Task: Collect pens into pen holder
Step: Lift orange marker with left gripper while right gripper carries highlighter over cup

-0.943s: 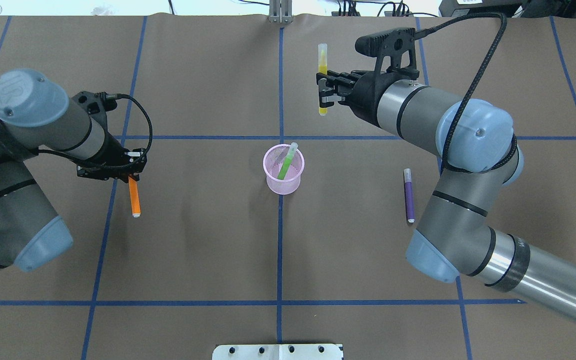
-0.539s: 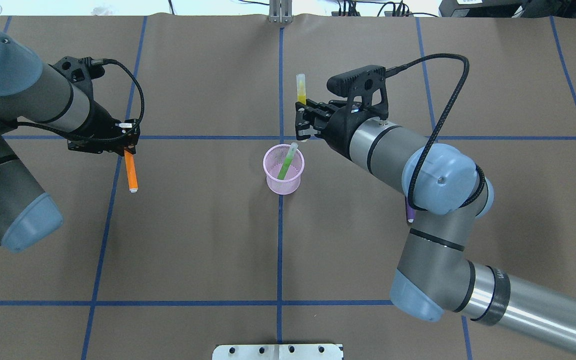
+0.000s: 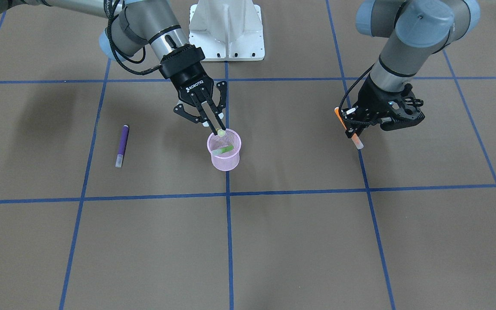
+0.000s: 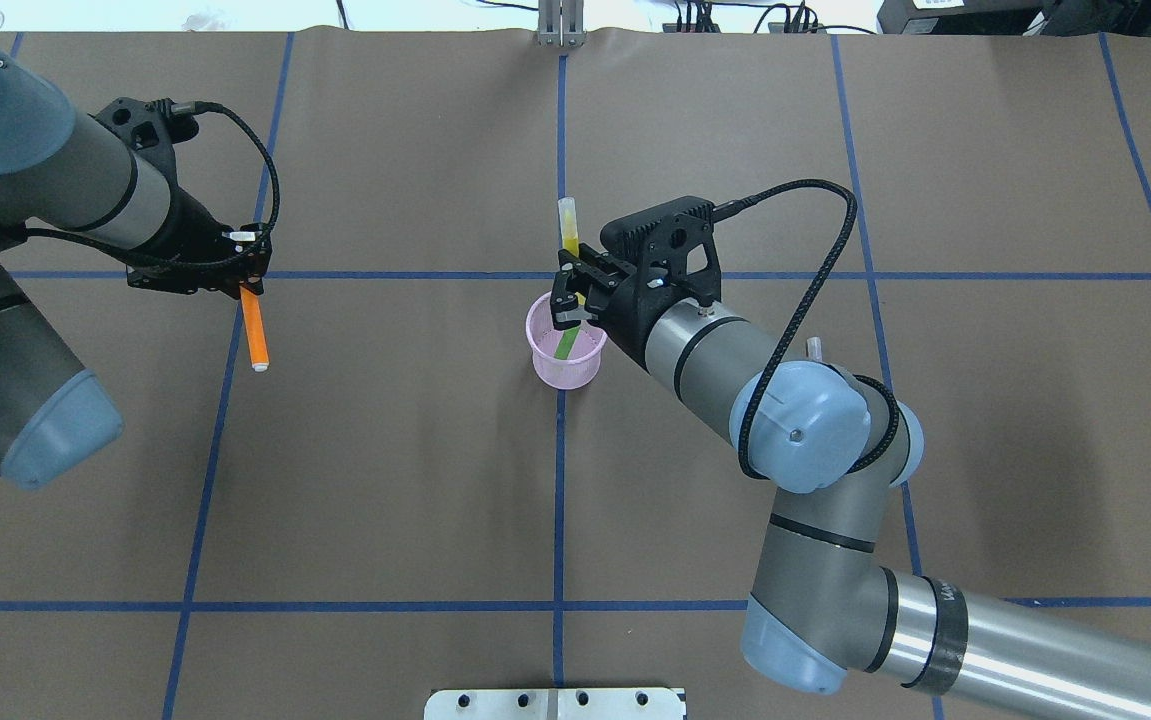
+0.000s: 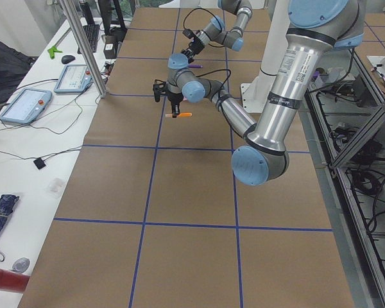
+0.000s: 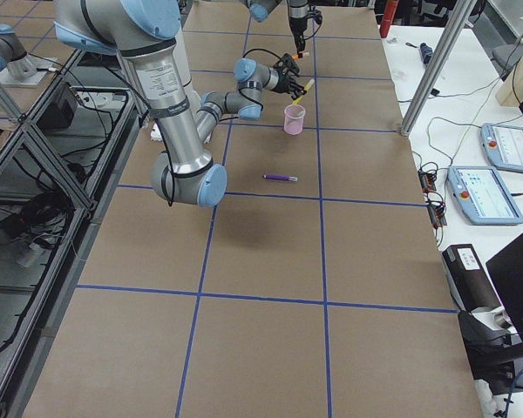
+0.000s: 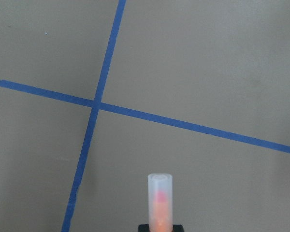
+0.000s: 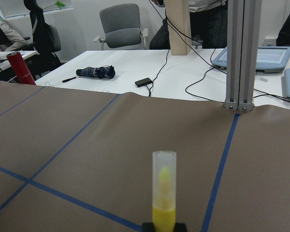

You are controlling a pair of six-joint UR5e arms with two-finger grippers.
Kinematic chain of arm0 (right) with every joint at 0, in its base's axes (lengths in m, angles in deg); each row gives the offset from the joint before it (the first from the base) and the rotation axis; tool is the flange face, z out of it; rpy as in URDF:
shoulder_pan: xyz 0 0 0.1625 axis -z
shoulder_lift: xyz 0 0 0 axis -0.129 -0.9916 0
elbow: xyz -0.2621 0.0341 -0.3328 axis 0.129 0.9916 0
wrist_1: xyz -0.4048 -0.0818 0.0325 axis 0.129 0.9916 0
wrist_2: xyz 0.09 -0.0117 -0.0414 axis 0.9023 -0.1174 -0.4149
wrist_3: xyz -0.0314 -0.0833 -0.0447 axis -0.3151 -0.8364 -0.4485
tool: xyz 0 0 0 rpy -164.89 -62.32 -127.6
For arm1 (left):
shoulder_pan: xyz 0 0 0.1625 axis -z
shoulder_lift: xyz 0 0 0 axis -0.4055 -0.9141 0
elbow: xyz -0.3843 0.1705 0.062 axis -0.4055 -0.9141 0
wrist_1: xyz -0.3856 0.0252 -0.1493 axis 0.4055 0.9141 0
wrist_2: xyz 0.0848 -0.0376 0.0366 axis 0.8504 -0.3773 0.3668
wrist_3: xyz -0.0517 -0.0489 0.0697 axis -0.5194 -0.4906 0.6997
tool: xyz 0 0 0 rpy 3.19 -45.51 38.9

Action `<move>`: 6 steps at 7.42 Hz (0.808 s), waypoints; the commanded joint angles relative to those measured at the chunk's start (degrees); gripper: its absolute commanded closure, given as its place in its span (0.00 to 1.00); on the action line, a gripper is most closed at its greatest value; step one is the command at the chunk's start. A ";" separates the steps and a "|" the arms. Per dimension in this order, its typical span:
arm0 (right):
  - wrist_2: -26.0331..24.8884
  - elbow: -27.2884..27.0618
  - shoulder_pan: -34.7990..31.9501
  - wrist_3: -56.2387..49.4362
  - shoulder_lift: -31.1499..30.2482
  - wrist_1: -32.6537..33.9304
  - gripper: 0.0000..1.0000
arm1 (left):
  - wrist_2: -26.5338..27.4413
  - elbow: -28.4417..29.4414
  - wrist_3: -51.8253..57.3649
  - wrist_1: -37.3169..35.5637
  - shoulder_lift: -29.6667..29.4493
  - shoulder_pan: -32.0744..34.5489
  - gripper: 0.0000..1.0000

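The pink mesh pen holder [image 4: 547, 362] [image 3: 224, 160] stands at the table's centre with a green pen [image 4: 566, 346] [image 3: 223, 150] leaning inside. My right gripper [image 4: 571, 300] [image 3: 215, 125] is shut on a yellow pen [image 4: 569, 230] [image 8: 164, 193] and hangs tilted over the holder's rim. The pen's lower end is at the holder's mouth. Off to the left, my left gripper [image 4: 240, 278] [image 3: 351, 122] is shut on an orange pen [image 4: 253, 335] [image 7: 160, 203], held above the paper. A purple pen [image 3: 121, 145] [image 6: 280, 178] lies flat on the right half, mostly hidden under my right arm in the overhead view.
Blue tape lines [image 4: 560, 480] cross the brown paper. The white robot base [image 3: 226, 30] sits at the near edge. A metal post [image 6: 436, 65] and tablets [image 6: 484, 192] stand on the bench beyond the far edge.
My right arm swung the yellow pen from the back right down to the holder. The left gripper raised the orange pen and moved it toward the far edge and slightly left.
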 commanded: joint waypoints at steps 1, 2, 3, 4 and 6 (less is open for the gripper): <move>-0.55 3.69 0.98 0.00 0.06 -3.21 1.00 | -0.07 0.69 0.00 0.07 -0.01 0.11 1.00; -0.90 3.71 1.24 0.00 0.06 -3.22 1.00 | -0.07 0.78 0.00 0.16 -0.01 0.12 1.00; -0.90 3.80 1.25 0.00 0.06 -3.22 1.00 | -0.07 0.78 0.00 0.24 -0.09 0.12 1.00; -0.90 3.80 1.33 0.00 0.23 -3.22 1.00 | -0.07 0.87 0.00 0.24 -0.09 0.12 1.00; -0.99 6.95 1.42 0.09 3.56 -3.22 0.58 | -0.07 1.40 0.00 0.24 -0.01 0.12 1.00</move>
